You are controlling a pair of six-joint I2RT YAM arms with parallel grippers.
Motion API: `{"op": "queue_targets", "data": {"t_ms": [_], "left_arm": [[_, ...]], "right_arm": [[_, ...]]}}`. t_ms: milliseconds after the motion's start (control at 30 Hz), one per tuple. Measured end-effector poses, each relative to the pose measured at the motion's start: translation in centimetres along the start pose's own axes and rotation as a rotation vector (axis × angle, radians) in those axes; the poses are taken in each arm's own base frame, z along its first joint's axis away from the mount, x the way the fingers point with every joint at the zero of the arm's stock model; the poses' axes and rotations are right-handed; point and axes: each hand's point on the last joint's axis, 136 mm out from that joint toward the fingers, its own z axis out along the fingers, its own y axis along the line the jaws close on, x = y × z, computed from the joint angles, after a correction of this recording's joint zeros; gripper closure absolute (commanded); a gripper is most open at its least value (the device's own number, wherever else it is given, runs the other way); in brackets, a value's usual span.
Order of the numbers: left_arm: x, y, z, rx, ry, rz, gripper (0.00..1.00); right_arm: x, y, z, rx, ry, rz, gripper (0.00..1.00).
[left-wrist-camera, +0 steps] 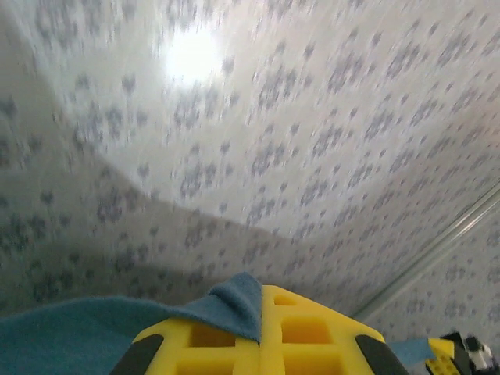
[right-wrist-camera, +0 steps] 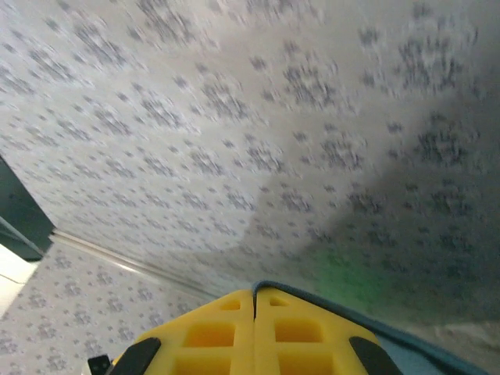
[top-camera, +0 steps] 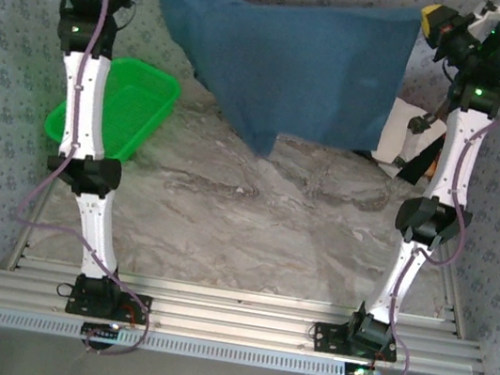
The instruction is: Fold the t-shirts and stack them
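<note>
We are clamping our left gripper (left-wrist-camera: 261,332) on one top corner of the soft dusty-blue t-shirt (top-camera: 289,61), blocky yellow fingers (left-wrist-camera: 312,328) pressed together over the cloth. Our right gripper (right-wrist-camera: 255,324) is pinching the opposite corner. The shirt is hanging spread between them above the marbled table (top-camera: 253,226). Folded shirts (top-camera: 397,133) are lying at right, and a shallow green mesh basket (top-camera: 135,103) is sitting at left.

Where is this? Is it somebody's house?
Probably a robot test booth, not a house: left arm and right arm bolted to a metal rail, patterned walls close round a marble-look table, a blue shirt hung between the arms.
</note>
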Motion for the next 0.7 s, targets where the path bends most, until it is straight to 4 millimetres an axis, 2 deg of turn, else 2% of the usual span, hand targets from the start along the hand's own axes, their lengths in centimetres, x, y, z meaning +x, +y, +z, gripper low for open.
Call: {"op": "queue_targets", "data": {"t_ms": [100, 167, 267, 367, 467, 567, 667, 700], "left_arm": [[-2.4, -0.7, -1.0, 0.033, -0.062, 0.046, 1.00], [-3.0, -1.0, -1.4, 0.051, -0.070, 0.071, 1.00], [-2.8, -1.6, -1.8, 0.071, -0.044, 0.114, 1.00], [-1.2, -1.4, -2.1, 0.050, 0.032, 0.146, 1.00], [1.9, -0.4, -2.5, -0.029, 0.145, 0.182, 1.00], [6.6, 0.7, -3.0, -0.121, 0.300, 0.194, 1.00], [13.3, 2.5, -4.1, -0.236, 0.490, 0.178, 1.00], [16.4, 3.6, -5.3, -0.281, 0.563, 0.160, 1.00]], "right_arm": [[-1.5, 0.5, -1.0, -0.026, -0.028, -0.010, 1.00], [-2.0, 0.7, -1.6, -0.035, -0.033, -0.020, 1.00], [-2.2, 0.0, -2.2, -0.024, -0.017, -0.021, 1.00], [-1.2, -2.0, -2.9, 0.035, 0.019, 0.000, 1.00], [1.5, -4.9, -4.2, 0.118, 0.076, 0.043, 1.00], [5.9, -8.6, -6.7, 0.224, 0.138, 0.082, 1.00], [11.7, -12.9, -10.3, 0.335, 0.206, 0.139, 1.00], [13.8, -14.6, -11.7, 0.378, 0.231, 0.165, 1.00]]}}
